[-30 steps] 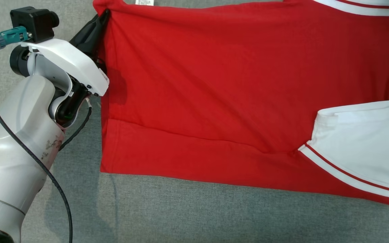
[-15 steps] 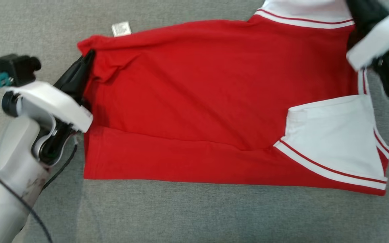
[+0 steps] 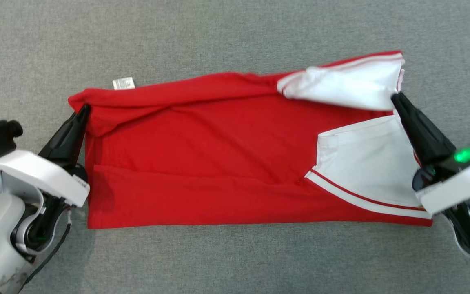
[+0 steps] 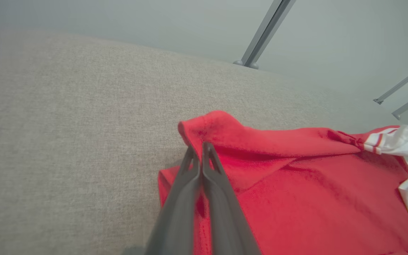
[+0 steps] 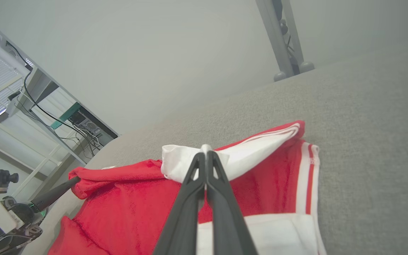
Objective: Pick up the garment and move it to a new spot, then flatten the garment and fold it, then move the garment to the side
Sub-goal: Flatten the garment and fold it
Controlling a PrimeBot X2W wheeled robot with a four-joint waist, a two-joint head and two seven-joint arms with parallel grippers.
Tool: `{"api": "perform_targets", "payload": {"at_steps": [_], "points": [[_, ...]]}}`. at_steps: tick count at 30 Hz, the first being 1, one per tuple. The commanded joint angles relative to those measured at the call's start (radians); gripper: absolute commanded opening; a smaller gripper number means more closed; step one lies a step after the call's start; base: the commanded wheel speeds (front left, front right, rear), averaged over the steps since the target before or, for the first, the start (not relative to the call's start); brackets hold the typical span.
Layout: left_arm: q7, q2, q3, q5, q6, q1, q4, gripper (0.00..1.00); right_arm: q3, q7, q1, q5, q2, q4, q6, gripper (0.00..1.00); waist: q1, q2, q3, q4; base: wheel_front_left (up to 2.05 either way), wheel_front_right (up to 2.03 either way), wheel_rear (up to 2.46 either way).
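On the grey cloth surface point(image 3: 218, 36) the red garment point(image 3: 202, 163) lies spread sideways before the robot, folded lengthwise, its near layer flat and its far edge slightly raised. The left gripper point(image 3: 83, 110) is clamped on the garment's left end near the far corner, where red fabric bunches over its tips; the left wrist view shows its fingers point(image 4: 188, 180) pressed together on that fold. The right gripper point(image 3: 396, 99) is pinched shut on the right end, between the near white sleeve point(image 3: 365, 163) and the far white sleeve point(image 3: 341, 83), white cloth caught at its tips. A small white label point(image 3: 123, 83) pokes out from the far edge
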State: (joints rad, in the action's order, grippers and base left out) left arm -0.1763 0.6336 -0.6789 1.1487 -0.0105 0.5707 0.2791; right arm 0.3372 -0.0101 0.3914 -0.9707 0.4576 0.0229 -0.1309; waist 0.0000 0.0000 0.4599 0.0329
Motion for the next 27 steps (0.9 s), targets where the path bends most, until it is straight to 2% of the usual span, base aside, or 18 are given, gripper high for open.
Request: {"api": "perform_targets", "payload": {"at_steps": [1, 9, 16, 17, 18, 19, 20, 21, 22, 27], "points": [[-0.008, 0.017, 0.008, 0.002, 0.016, -0.023, -0.02, 0.0, -0.027, 0.01, -0.045, 0.009, -0.012, 0.03, 0.0, 0.0, 0.0, 0.0, -0.011, -0.007, 0.0, 0.0, 0.0], [-0.029, 0.058, 0.024, 0.016, 0.074, -0.12, -0.131, 0.0, -0.18, 0.099, -0.286, 0.057, -0.124, 0.183, 0.0, 0.0, 0.0, 0.0, -0.041, -0.017, 0.0, 0.0, 0.0], [-0.035, 0.033, 0.013, 0.044, 0.088, -0.182, -0.111, 0.0, -0.246, 0.174, -0.383, 0.111, -0.219, 0.172, 0.0, 0.0, 0.0, 0.0, -0.058, -0.022, 0.0, 0.0, 0.0], [-0.037, 0.026, 0.012, 0.047, 0.086, -0.189, -0.104, 0.16, -0.249, 0.176, -0.384, 0.132, -0.224, 0.161, 0.0, 0.0, 0.0, 0.0, -0.061, -0.024, 0.0, 0.0, 0.0], [-0.039, 0.023, 0.01, 0.048, 0.089, -0.193, -0.093, 0.38, -0.251, 0.176, -0.382, 0.147, -0.233, 0.145, 0.0, 0.0, 0.0, 0.0, -0.063, -0.024, 0.0, 0.0, 0.0], [-0.041, 0.021, 0.009, 0.043, 0.093, -0.196, -0.081, 0.64, -0.25, 0.175, -0.379, 0.154, -0.243, 0.128, 0.0, 0.2, 0.0, 0.0, -0.065, -0.024, 0.0, 0.0, 0.0], [-0.047, 0.014, 0.011, 0.04, 0.097, -0.198, -0.071, 1.0, -0.253, 0.169, -0.375, 0.173, -0.245, 0.116, 0.0, 0.41, 0.0, 0.0, -0.069, -0.024, 0.0, 0.0, 0.0], [-0.054, 0.006, 0.016, 0.036, 0.1, -0.201, -0.061, 1.0, -0.257, 0.163, -0.371, 0.197, -0.242, 0.101, 0.0, 0.47, 0.0, 0.0, -0.071, -0.025, 0.0, 0.0, 0.0], [-0.06, -0.004, 0.019, 0.03, 0.102, -0.207, -0.055, 1.0, -0.258, 0.156, -0.368, 0.215, -0.245, 0.088, 0.0, 1.0, 0.0, 0.0, -0.076, -0.026, 0.0, 0.0, 0.0], [-0.089, -0.049, 0.109, -0.028, 0.152, -0.241, -0.066, 1.0, -0.285, 0.062, -0.349, 0.303, -0.268, 0.059, 0.0, 1.0, 0.0, 0.0, -0.098, -0.029, 0.0, 0.0, 0.0]]}}
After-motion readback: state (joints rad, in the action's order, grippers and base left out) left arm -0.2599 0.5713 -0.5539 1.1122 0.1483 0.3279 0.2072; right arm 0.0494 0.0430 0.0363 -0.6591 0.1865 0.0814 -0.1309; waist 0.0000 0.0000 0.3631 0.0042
